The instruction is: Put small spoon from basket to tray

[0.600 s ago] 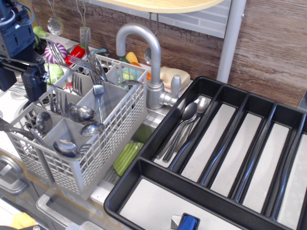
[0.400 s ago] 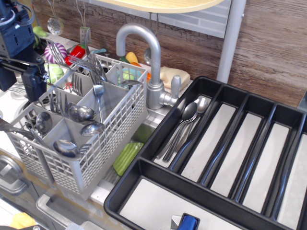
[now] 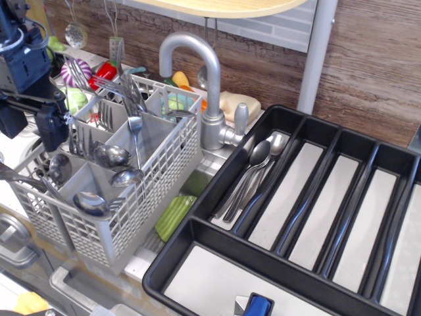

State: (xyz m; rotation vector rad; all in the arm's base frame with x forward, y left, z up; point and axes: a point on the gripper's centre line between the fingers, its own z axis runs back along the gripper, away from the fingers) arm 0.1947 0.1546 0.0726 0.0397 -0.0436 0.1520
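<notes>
The light grey lattice basket stands at the left and holds several spoons and forks. A slim fork with a thin handle stands upright in a middle compartment. Large wide-bowled spoons lie in the compartments around it. My gripper hangs over the basket's far left corner, fingers apart and empty, well left of the upright fork. The black tray fills the right side. Its leftmost long compartment holds a few spoons.
A steel tap rises between basket and tray. A green object lies under the basket's right edge. Colourful kitchen items sit behind the basket. A blue object lies in the tray's wide cross compartment.
My gripper has shifted slightly right and down, closer over the basket's left corner. Nothing else has moved.
</notes>
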